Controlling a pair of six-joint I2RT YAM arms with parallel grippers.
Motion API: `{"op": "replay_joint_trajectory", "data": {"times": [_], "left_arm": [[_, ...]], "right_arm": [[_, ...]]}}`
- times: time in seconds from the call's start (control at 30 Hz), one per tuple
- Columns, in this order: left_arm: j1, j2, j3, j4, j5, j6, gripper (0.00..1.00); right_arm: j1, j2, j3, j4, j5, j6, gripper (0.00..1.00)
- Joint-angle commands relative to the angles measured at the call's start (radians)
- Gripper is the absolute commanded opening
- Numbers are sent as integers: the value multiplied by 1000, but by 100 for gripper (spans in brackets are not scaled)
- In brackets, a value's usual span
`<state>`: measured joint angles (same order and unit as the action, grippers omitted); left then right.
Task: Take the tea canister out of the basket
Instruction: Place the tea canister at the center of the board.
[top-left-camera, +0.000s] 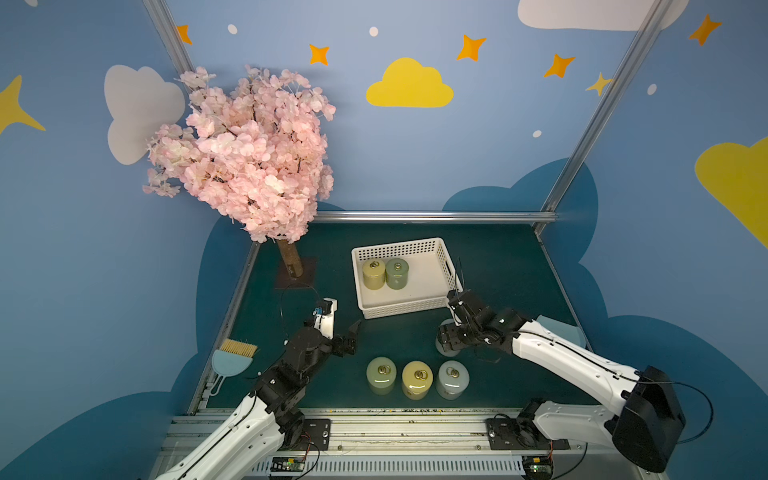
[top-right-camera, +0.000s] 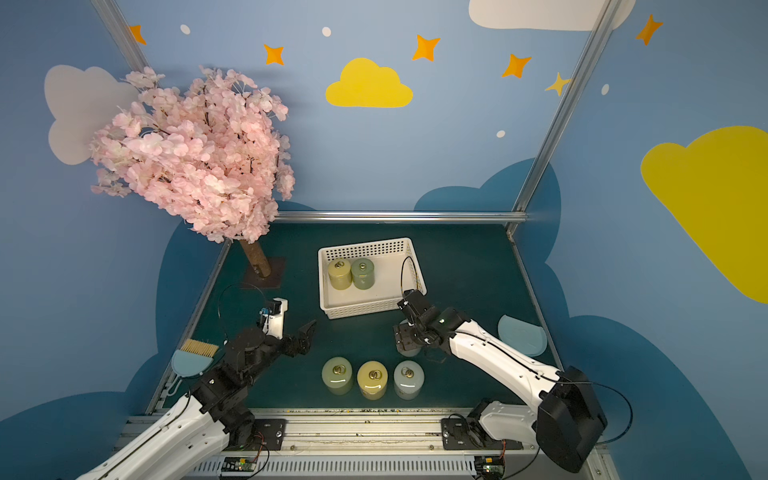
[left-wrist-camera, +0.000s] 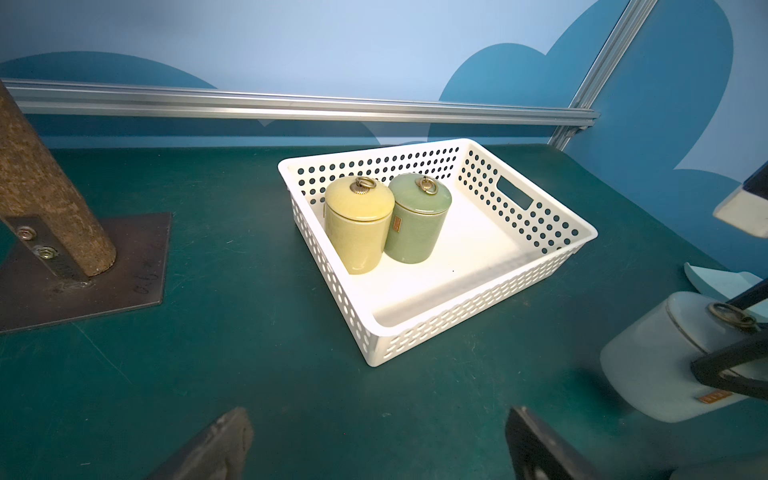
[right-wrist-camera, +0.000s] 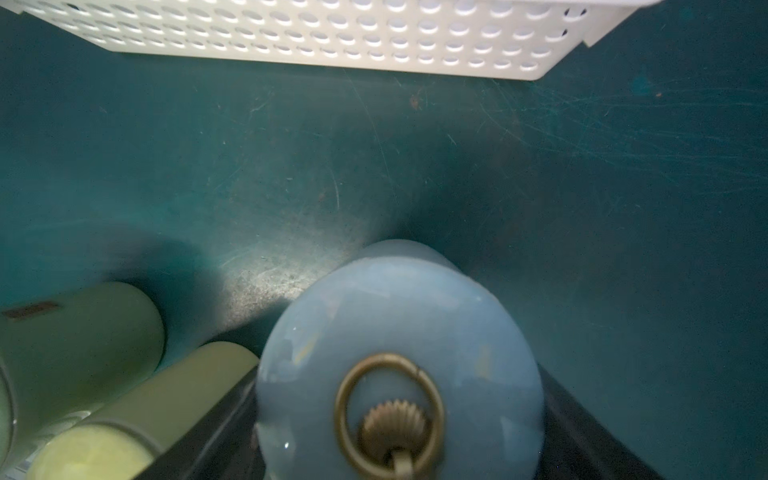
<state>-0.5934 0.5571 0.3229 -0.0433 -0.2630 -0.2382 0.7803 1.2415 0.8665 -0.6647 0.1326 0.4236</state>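
The green table (top-left-camera: 498, 270) fills the floor of the cell, with a pink tree (top-left-camera: 245, 149) standing at its far left corner. The left arm (top-left-camera: 249, 415) and the right arm (top-left-camera: 561, 357) reach in from the near edge.

The basket (top-left-camera: 403, 308) sits on the far middle of the table. Inside, against its left wall, a yellow canister (top-left-camera: 373, 274) and a green canister (top-left-camera: 397, 273) stand upright, touching each other.

The blue canister (left-wrist-camera: 656, 361) is outside the basket, over the table just in front of the basket's near right corner. The right gripper (top-left-camera: 448, 338) clamps it from above, one dark finger (right-wrist-camera: 582, 440) on each side below the lid. Whether its base touches the table cannot be told.

Near the front edge, a row of three canisters (top-left-camera: 417, 379) stands upright on the table: pale green, yellow, pale grey.

The left gripper (top-left-camera: 352, 338) hangs over bare table to the left of that row, its fingers (left-wrist-camera: 216, 449) spread wide with nothing between them.

A hand brush lies at the left edge. A pale blue half-round piece (top-right-camera: 521, 334) lies at the right edge, partly behind the right arm.
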Motion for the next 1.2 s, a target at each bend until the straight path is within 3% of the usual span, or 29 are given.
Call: {"op": "replay_joint_trajectory", "data": {"times": [0.0, 0.8, 1.17], "left_arm": [[4, 1, -10, 25, -8, 10, 100], [4, 0, -11, 24, -7, 10, 100], [4, -1, -11, 22, -9, 11, 100]], "right_arm": [[8, -5, 1, 75, 10, 19, 62], [12, 45, -50, 109, -2, 44, 62], [18, 47, -50, 97, 3, 53, 72]]}}
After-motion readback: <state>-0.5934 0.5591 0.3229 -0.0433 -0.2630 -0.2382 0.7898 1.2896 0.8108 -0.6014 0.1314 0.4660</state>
